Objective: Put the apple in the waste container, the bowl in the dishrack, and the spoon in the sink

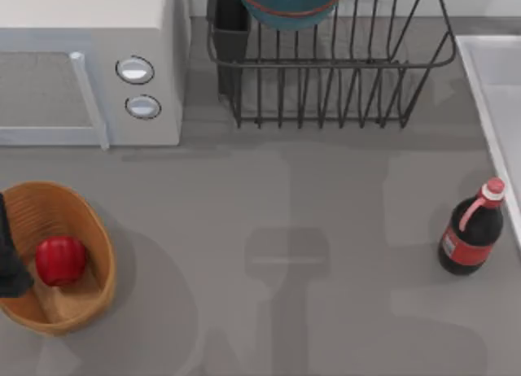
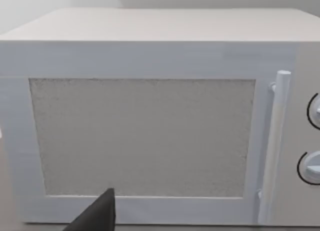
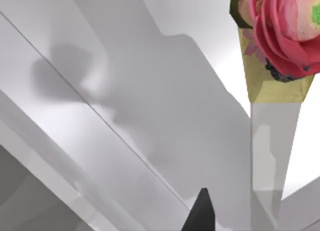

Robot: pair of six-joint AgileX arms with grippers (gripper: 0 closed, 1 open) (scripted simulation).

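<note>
You see the apple [image 1: 60, 260] lying inside the waste container [image 1: 96, 229] at the table's left front. The bowl [image 1: 290, 3] sits in the dishrack [image 1: 326, 75] at the back, near its cutlery cup [image 1: 231, 22]. The sink [image 1: 498, 91] lies at the right edge, a bottle [image 1: 471, 229] just beside it. Left arm [image 1: 10, 254] overlaps the basket's left rim, facing the microwave [image 2: 150, 116]; you cannot tell either gripper's opening.
</note>
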